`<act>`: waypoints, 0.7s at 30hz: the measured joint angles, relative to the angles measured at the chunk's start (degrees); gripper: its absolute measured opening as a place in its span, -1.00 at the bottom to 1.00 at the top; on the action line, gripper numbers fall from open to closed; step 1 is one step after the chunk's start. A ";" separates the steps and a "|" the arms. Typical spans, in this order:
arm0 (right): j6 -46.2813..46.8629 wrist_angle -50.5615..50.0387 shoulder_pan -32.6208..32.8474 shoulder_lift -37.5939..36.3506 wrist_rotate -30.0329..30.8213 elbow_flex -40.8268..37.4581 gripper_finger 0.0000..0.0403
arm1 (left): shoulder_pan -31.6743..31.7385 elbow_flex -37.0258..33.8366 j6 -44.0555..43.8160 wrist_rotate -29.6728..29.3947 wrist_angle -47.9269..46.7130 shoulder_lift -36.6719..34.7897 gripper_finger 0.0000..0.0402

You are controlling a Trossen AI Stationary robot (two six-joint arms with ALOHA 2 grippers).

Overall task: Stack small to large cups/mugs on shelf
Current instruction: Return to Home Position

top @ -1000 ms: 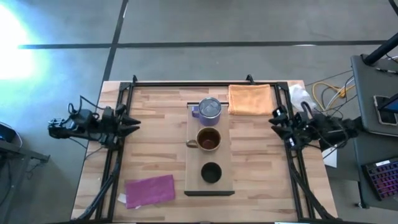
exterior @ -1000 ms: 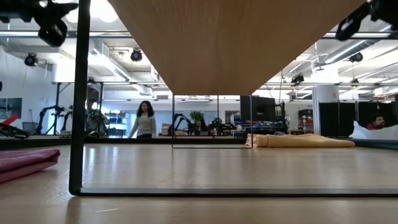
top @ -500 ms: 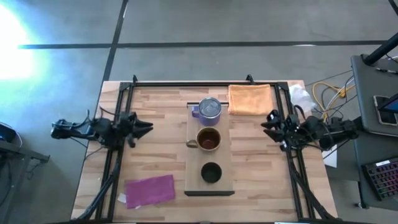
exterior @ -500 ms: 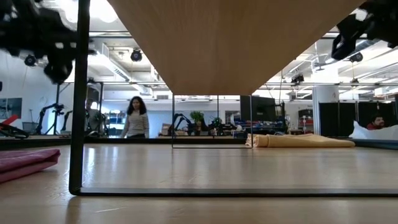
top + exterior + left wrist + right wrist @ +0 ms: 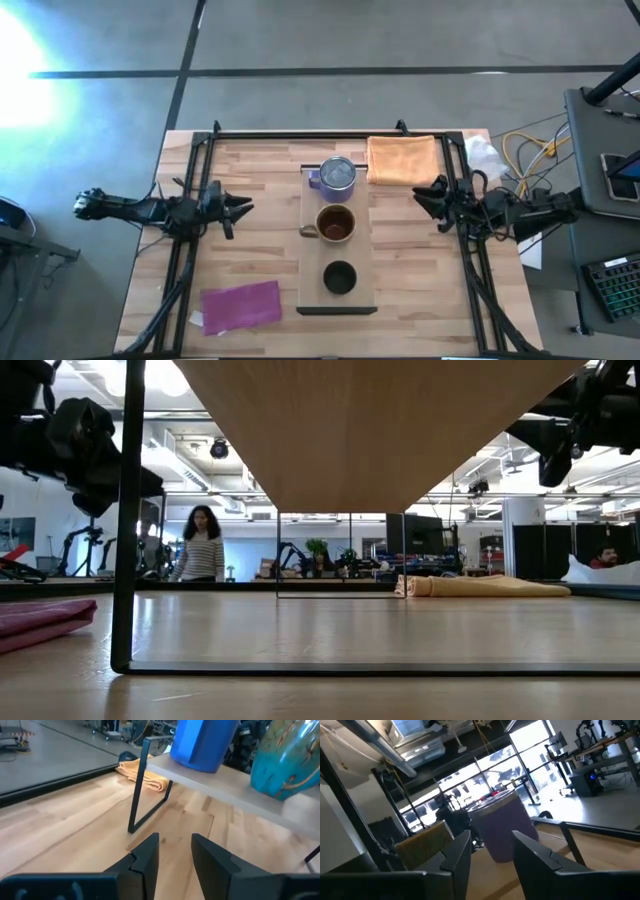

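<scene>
The shelf point(image 5: 312, 240) stands at the table's middle on thin dark legs point(image 5: 125, 510). On it, in a row from far to near, stand the purple mug point(image 5: 338, 175), the brown mug point(image 5: 335, 226) and the black cup point(image 5: 340, 277), each on its base. My left gripper point(image 5: 243, 208) is open and empty left of the shelf, level with the brown mug. My right gripper point(image 5: 420, 195) is open and empty right of the shelf. The right wrist view shows the purple mug point(image 5: 502, 825) ahead of its fingers.
An orange cloth point(image 5: 403, 160) lies at the far edge right of the shelf. A purple cloth point(image 5: 240, 305) lies near the front left. Bare table lies under the shelf point(image 5: 350, 630). A person point(image 5: 202, 545) walks in the room behind.
My left gripper has gone toward the table's right, closer to the shelf. My right gripper has gone toward the table's left, closer to the shelf. The cups and the shelf have kept still.
</scene>
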 joint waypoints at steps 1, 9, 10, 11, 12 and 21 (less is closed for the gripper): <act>-0.01 -0.10 0.01 0.02 0.00 0.01 -0.34 | 0.00 0.00 0.11 -0.04 0.07 0.52 -0.50; 0.00 0.01 0.01 0.35 -0.40 0.01 -0.35 | 0.00 -0.11 0.10 0.02 0.37 3.86 -0.50; 0.00 -0.18 0.01 0.37 -0.39 0.01 -0.35 | 0.00 -0.11 0.10 0.00 0.38 4.22 -0.50; 0.00 -0.14 0.01 0.39 -0.39 0.01 -0.35 | 0.00 -0.11 0.10 -0.01 0.38 4.57 -0.50; 0.00 -0.08 0.01 0.39 -0.40 0.01 -0.34 | 0.00 -0.13 0.10 0.02 0.36 4.84 -0.50; -0.01 -0.07 0.01 0.35 -0.40 0.01 -0.36 | 0.00 -0.15 0.13 0.02 0.32 6.56 -0.50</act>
